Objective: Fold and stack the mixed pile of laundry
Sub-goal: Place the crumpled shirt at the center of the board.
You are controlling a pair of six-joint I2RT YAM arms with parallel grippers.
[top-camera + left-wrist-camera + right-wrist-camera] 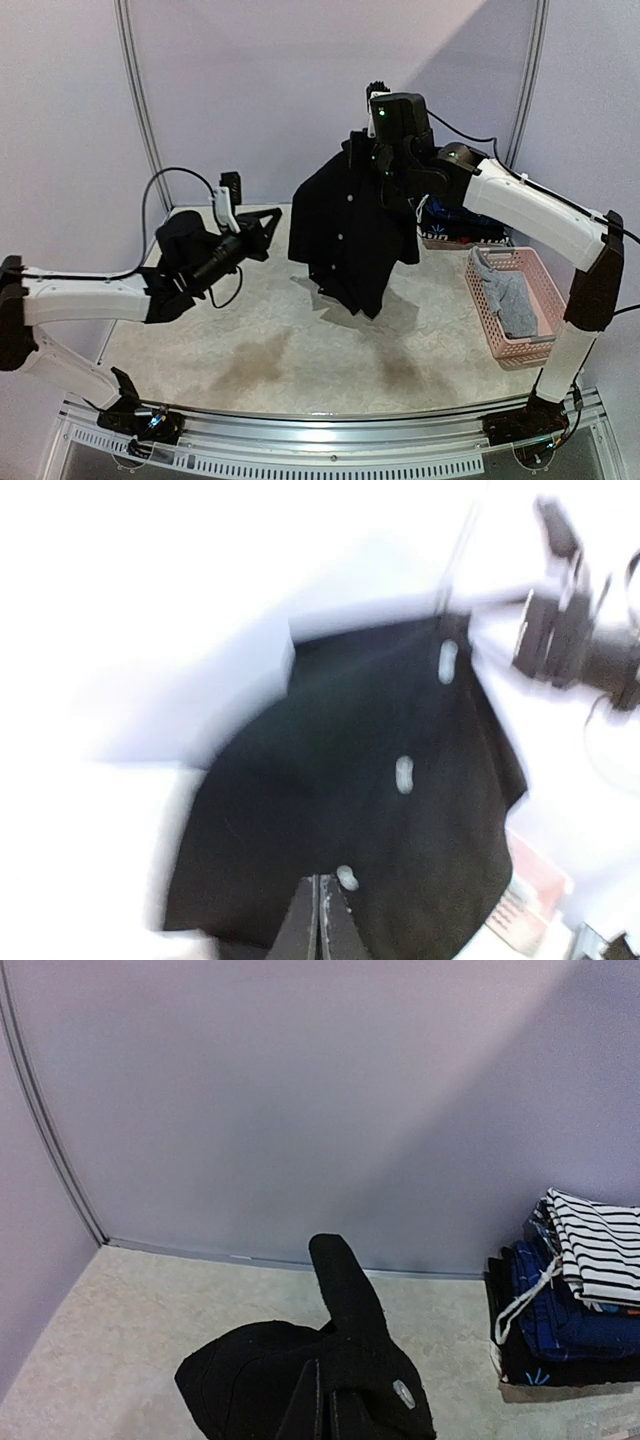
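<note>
From above, the right pincer [382, 158] is clenched on the top of a black button shirt [350, 235], which dangles unfolded over the tabletop [250, 350]. The left pincer [268, 218] is clenched on nothing, just beside the shirt's edge. A grey garment [508, 300] lies in the pink lattice basket [548, 290].

The left wrist view is blurred and shows the shirt's white buttons [404, 773].

The right wrist view shows a folded stack [560, 1320] topped by a striped garment [600, 1240]. Several pieces look done; the shirt and the grey garment seem left.
</note>
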